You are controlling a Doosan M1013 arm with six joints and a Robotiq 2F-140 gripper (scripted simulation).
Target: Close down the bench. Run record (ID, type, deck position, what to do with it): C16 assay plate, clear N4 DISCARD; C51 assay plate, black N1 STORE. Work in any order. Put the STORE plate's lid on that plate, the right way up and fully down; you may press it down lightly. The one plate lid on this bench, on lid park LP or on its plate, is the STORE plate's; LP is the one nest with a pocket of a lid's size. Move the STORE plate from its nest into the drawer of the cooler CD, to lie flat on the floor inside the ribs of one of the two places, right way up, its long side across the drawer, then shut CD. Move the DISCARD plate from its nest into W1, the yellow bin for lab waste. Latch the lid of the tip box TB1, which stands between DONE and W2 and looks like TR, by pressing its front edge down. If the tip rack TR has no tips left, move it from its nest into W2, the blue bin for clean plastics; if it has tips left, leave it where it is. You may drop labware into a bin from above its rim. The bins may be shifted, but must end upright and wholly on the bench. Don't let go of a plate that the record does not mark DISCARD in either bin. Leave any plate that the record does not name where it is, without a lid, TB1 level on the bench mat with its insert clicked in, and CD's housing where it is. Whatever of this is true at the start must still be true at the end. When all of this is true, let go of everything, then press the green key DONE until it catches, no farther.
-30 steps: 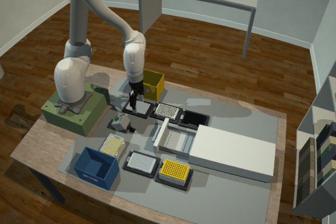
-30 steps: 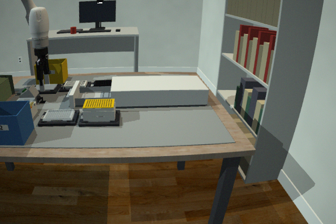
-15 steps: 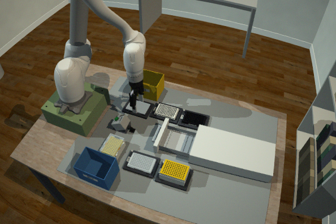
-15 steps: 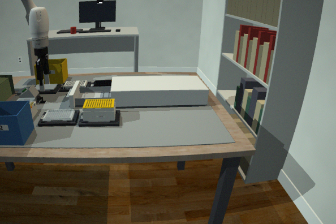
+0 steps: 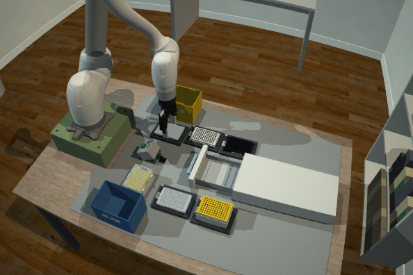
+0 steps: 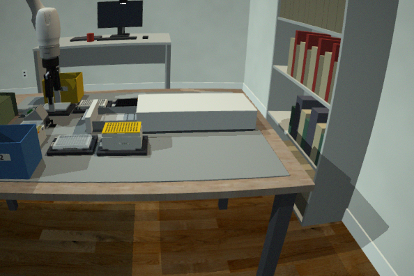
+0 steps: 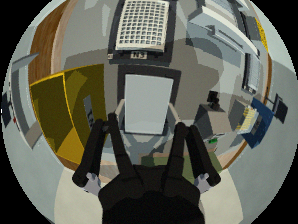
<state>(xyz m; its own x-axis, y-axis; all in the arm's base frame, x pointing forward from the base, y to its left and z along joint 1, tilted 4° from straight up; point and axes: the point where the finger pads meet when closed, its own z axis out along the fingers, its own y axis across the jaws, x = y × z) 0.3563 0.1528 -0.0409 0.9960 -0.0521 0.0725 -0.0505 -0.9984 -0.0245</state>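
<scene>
My gripper (image 5: 165,133) is down over the lid park at the back left of the mat and is shut on the flat grey plate lid (image 5: 172,131). A finger stands on each long side of the lid, which still lies in the pocket. In the wrist view the lid (image 7: 148,103) fills the space between my fingers. The black plate (image 5: 238,144) sits uncovered in its nest two places to the right. A clear plate (image 5: 174,199) sits in a front nest. The cooler's drawer (image 5: 216,171) stands open.
A pale plate (image 5: 204,135) lies between the lid park and the black plate. The yellow bin (image 5: 188,104) stands just behind my gripper. The green key box (image 5: 148,150), the tip box (image 5: 138,178), the blue bin (image 5: 117,205) and the yellow-topped tip rack (image 5: 214,208) stand in front.
</scene>
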